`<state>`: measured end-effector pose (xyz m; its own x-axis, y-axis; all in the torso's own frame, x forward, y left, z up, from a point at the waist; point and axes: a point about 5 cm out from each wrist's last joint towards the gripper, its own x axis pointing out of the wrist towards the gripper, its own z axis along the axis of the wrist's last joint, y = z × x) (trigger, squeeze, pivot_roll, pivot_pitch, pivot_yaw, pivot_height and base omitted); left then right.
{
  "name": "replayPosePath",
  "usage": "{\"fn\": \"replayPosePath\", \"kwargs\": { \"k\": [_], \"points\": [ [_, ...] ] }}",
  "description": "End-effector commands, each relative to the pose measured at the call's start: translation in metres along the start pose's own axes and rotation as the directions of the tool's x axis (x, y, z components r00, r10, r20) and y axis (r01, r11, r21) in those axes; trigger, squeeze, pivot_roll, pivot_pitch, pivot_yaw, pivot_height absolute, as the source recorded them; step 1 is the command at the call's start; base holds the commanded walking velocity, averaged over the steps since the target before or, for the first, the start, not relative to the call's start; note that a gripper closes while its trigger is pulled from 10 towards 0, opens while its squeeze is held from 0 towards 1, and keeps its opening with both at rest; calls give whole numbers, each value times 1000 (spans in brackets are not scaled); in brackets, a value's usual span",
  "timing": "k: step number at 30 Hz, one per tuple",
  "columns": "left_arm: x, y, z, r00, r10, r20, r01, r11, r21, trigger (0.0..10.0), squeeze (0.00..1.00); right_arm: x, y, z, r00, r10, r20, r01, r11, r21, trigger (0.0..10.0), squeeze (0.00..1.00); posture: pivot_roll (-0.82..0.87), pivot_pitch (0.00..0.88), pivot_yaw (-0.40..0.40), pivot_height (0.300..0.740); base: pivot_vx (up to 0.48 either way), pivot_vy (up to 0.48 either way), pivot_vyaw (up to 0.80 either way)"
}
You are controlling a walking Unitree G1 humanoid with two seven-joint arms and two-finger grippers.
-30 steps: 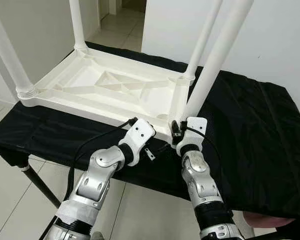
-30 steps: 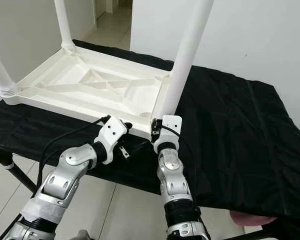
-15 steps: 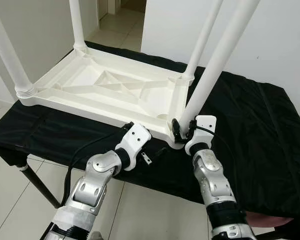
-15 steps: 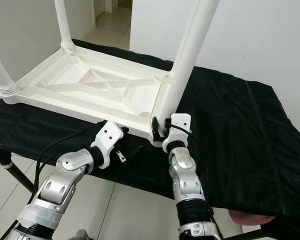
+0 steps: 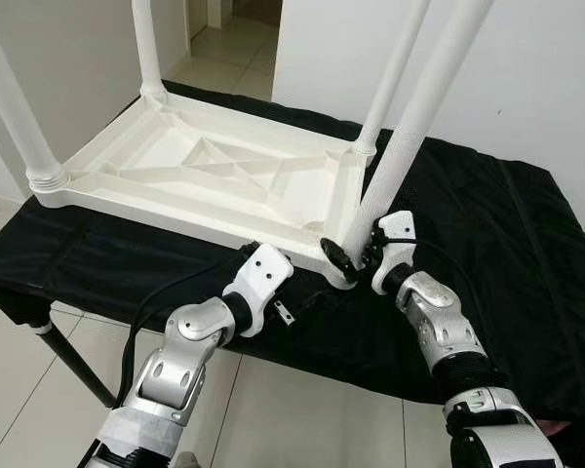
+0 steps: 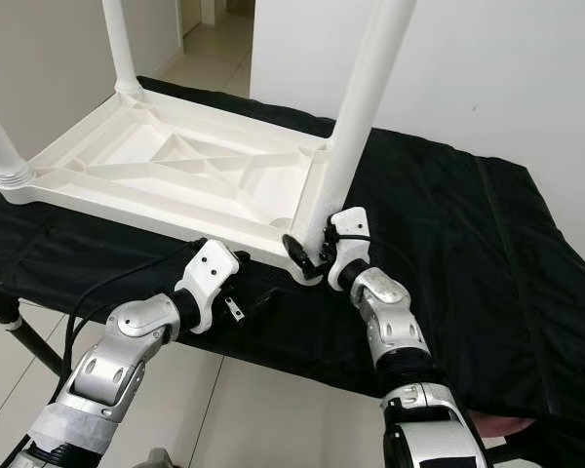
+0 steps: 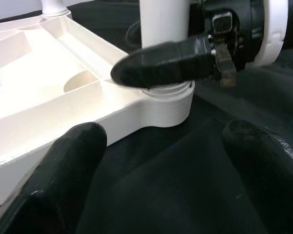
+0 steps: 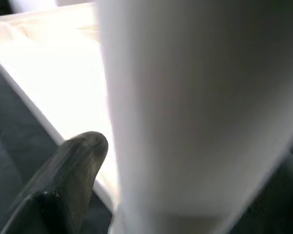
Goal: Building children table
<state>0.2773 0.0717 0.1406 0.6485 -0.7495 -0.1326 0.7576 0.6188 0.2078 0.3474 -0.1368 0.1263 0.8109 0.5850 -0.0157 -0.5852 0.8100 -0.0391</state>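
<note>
An upturned white tabletop point(image 5: 205, 171) lies on a black cloth point(image 5: 487, 244), with legs standing at its corners. No writing can be read on any part. The left gripper point(image 5: 307, 295) hovers just before the near edge of the tabletop, its fingers point(image 7: 63, 165) spread wide and holding nothing. To the right, the right gripper point(image 5: 354, 255) is open around the base of the near right leg point(image 5: 409, 127), at its corner socket.
</note>
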Motion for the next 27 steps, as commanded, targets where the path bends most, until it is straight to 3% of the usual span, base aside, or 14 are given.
{"fn": "replayPosePath", "kwargs": {
  "k": [1, 4, 6, 8, 18, 19, 27],
  "points": [
    [5, -1, 5, 1000, 16, 14, -16, 1000, 4, 10000, 0, 7, 4, -1, 997, 66, -31, -66, 998, -24, 10000, 0, 37, 0, -113, 740, 0, 0, 0],
    [6, -1, 7, 1000, 18, 19, -18, 1000, 4, 10000, 0, 12, 7, -4, 991, 117, -68, -120, 992, -39, 10000, 0, 42, 0, -116, 740, 0, 0, 0],
    [6, -1, 8, 1000, 23, 21, -23, 1000, 6, 10000, 0, 13, 8, -8, 984, 149, -94, -154, 987, -52, 431, 0, 49, 0, -119, 740, 0, 0, 0],
    [6, -1, 9, 999, 26, 23, -26, 1000, 7, 10000, 0, 12, 7, -10, 980, 170, -101, -175, 983, -46, 0, 0, 51, 0, -119, 740, 0, 0, 0],
    [8, -3, 11, 999, 17, 29, -17, 1000, 7, 10000, 0, 7, 0, -12, 981, 173, -93, -178, 983, -46, 0, 0, 21, 0, -114, 740, 0, 0, 0],
    [10, -3, 13, 999, 15, 32, -15, 1000, 10, 10000, 0, 6, -2, -13, 981, 171, -93, -176, 983, -44, 10000, 0, -29, 0, -121, 740, 0, 0, 0],
    [13, -4, 16, 999, -3, 44, 2, 1000, 12, 10000, 0, 3, -5, -15, 981, 171, -87, -175, 984, -39, 10000, 0, -114, 0, -71, 740, 0, 0, 0]
  ]
}}
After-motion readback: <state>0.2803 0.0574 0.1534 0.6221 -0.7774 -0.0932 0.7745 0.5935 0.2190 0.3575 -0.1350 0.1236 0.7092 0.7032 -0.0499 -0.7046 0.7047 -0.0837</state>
